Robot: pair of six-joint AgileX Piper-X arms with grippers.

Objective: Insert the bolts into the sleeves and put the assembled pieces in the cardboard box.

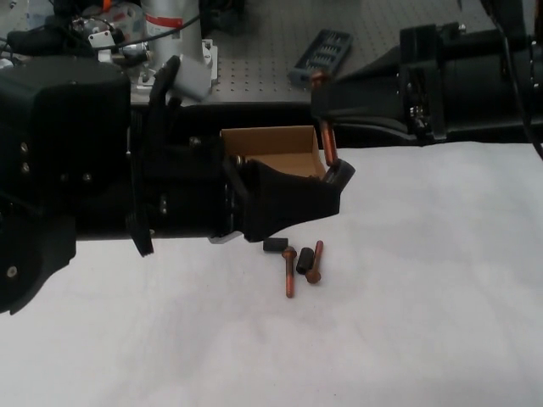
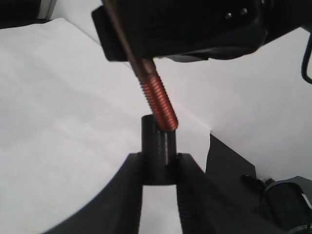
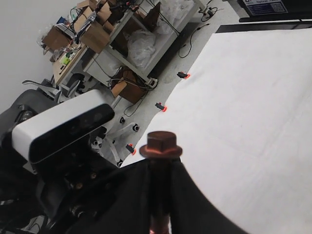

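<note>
My left gripper (image 2: pixel 159 168) is shut on a short black sleeve (image 2: pixel 157 146) and holds it tilted. A copper bolt (image 2: pixel 158 100) comes down at a slant, its threaded tip resting at the sleeve's open top. My right gripper (image 3: pixel 160 170) is shut on that bolt's shank just under its hex head (image 3: pixel 161 146). In the high view the bolt (image 1: pixel 327 136) runs from the right gripper (image 1: pixel 320 95) down to the left gripper (image 1: pixel 339 174), in front of the open cardboard box (image 1: pixel 263 140).
On the white cloth near the left gripper lie two loose bolts (image 1: pixel 289 273) (image 1: pixel 316 261) and two loose black sleeves (image 1: pixel 304 259) (image 1: pixel 274 246). A grey perforated board with a tool case (image 1: pixel 322 51) lies behind the box.
</note>
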